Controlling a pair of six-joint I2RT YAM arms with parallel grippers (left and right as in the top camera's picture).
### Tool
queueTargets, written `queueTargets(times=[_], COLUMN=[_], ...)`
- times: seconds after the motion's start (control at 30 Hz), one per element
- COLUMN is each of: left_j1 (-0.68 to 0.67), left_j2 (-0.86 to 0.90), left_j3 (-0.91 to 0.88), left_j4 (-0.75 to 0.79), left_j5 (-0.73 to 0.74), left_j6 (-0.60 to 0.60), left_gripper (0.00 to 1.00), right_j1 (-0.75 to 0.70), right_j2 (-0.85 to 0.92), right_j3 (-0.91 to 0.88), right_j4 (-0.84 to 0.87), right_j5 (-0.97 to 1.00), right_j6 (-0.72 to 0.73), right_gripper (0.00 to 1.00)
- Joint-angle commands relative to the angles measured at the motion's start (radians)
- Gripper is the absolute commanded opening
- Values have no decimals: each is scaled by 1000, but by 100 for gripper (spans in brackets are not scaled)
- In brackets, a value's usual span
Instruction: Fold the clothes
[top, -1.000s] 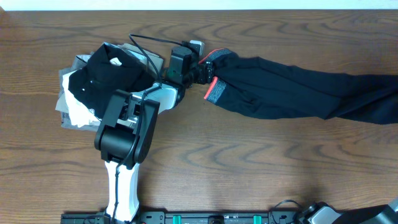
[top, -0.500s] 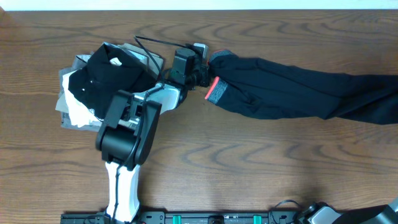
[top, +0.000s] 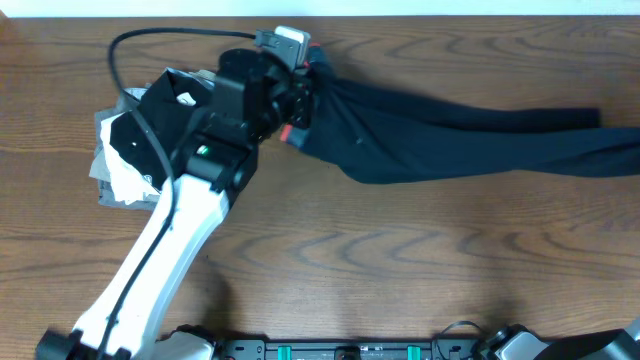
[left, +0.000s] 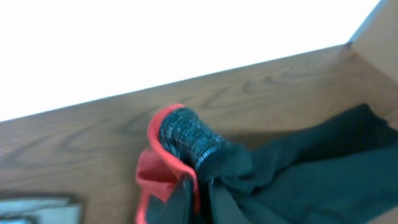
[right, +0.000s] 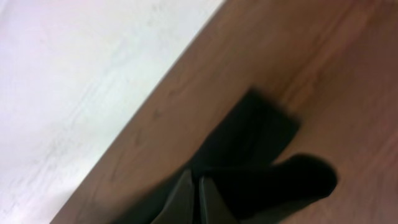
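The long black stretchy leggings (top: 450, 140) hang stretched above the far half of the brown wooden worktop (top: 400, 260). The waist end is at the upper left and the legs trail off to the right edge of the overhead view. The left end effector (left: 200, 198) is clamped narrow on the bunched heathered grey and coral-red waistband (left: 183, 134), lifting it well off the wood. The right end effector (right: 194, 190) is closed too. Black fabric sits at its tips, so it appears to pinch a leg end near the worktop's edge. A heap of black, white and grey garments (top: 160, 125) sits just left of the waistband.

The fabric looks light, limp and elastic, so it will probably sag, stretch and slip rather than hold a crease. The thick waistband seam and the leg cuffs seem the firmest places to grip, and holding both ends taut should make a cleaner fold.
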Motion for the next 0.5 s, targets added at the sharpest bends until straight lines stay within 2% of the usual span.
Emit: queueTargets(times=[0.0,0.2,0.47], left_j1=[2,2,2], left_j2=[-44,-101,-103], left_j3=[6,6,6], left_j4=[-48,-132,-236], left_j5=[-76,-202,-201], left_j6=[51,61,64], left_gripper=[6,6,6], right_j1=[6,-23,-32], right_j2=[-12,-12,-11], right_j3=[23,23,23], right_j4=[56,173,76], right_j5=[-15,44,72], right_j6=[-14,26,21], right_gripper=[1,1,2])
